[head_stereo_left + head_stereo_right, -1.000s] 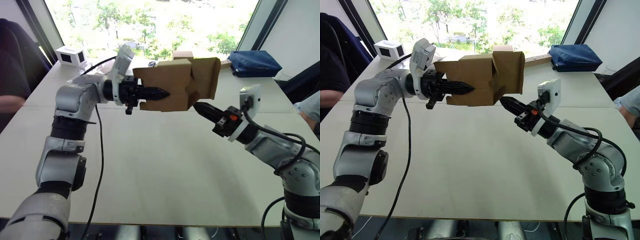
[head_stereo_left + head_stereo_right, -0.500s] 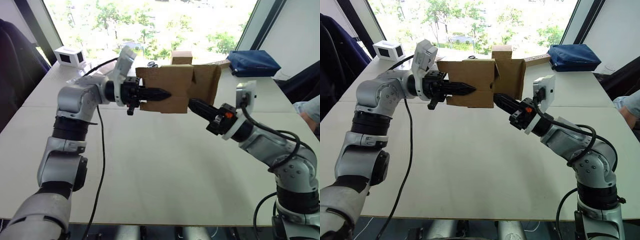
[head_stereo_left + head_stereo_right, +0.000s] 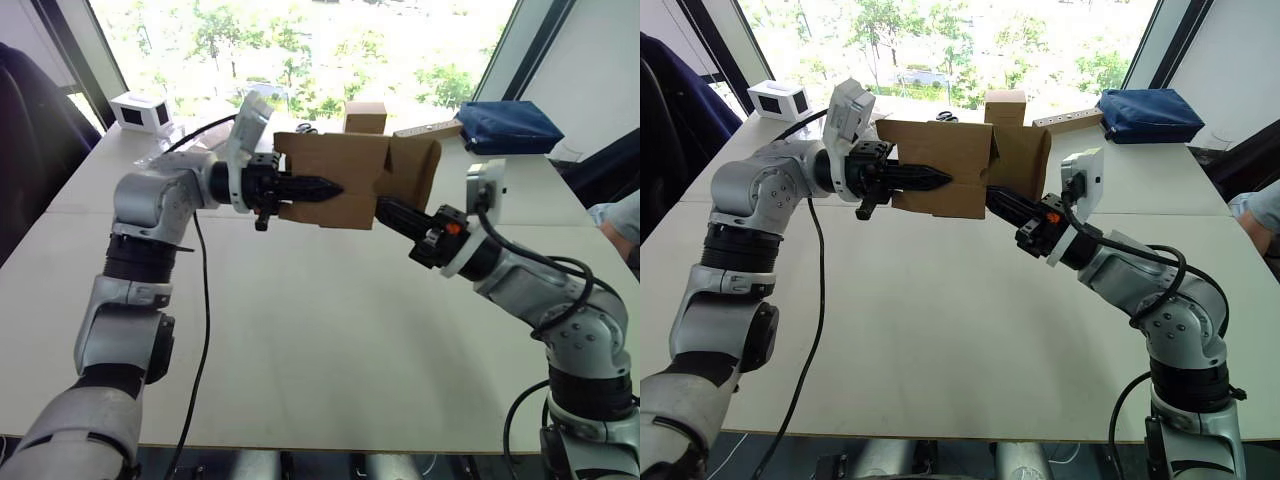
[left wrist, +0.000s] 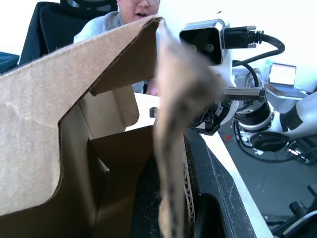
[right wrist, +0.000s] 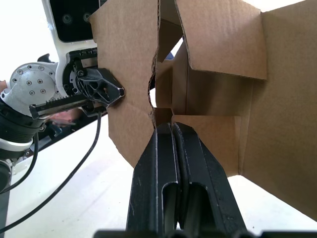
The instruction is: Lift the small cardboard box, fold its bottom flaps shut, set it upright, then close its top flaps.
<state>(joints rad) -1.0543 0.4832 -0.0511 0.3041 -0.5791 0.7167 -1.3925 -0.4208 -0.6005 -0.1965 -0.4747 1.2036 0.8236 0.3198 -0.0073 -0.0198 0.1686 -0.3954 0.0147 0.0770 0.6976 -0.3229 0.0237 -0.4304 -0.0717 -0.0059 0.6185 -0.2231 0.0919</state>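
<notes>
The right pincer (image 3: 385, 208) has moved up against the small cardboard box (image 3: 340, 180).

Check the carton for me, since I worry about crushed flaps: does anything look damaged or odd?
No tears or crushing show. The small cardboard box is held above the table by the left end effector, its flaps splayed unevenly; the shut right end effector presses at them.
</notes>
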